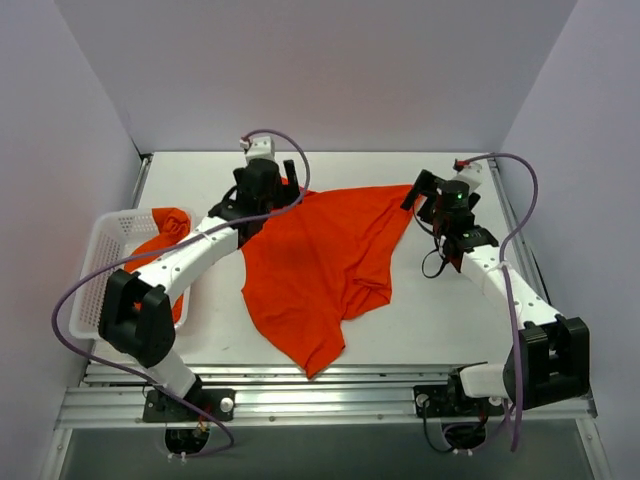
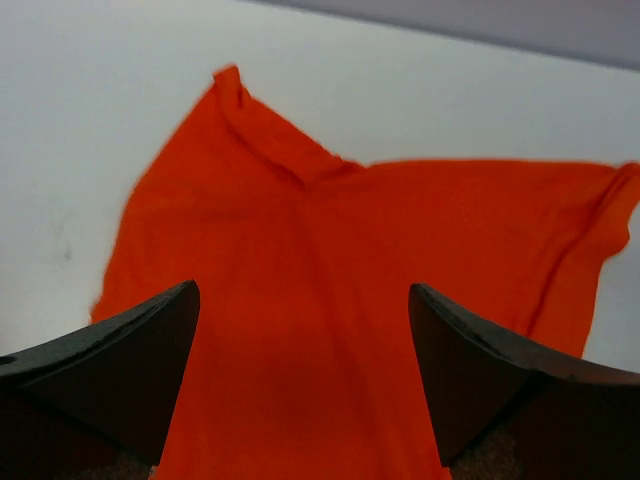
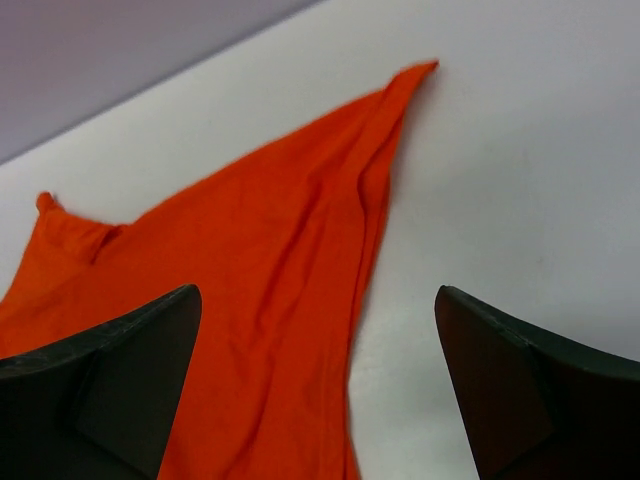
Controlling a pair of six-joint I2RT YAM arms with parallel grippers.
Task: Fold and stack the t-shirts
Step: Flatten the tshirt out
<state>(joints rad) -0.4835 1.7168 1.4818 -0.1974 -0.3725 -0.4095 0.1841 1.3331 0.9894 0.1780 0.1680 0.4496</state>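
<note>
My left tool (image 2: 302, 290) is spread wide and pinches nothing. Straight under it, and running out between its fingers, lies the orange-red t-shirt (image 2: 330, 300), loose on the white worktop (image 2: 90, 130). Ahead of this tool the cloth fans out. One bunched corner points away and a little left, and another reaches far to the right.

My right tool (image 3: 318, 290) also stands fully spread with nothing in it. The same t-shirt passes under its left finger and fills the ground ahead-left, while bare worktop lies under the right finger. From here the cloth narrows into a long creased point that aims away and to the right, ending on the worktop well ahead of the tool.

From above, the t-shirt's far edge spans the gap between my two tools. Its long axis runs from that edge back toward my arm bases, tapering to a tip near the worktop's near edge — a rough, wrinkled triangle, not flat.

Off to the left of my left tool, and back along that arm, sits a white perforated basket (image 1: 105, 235) — a second t-shirt (image 1: 170, 225) is crumpled inside it.
</note>
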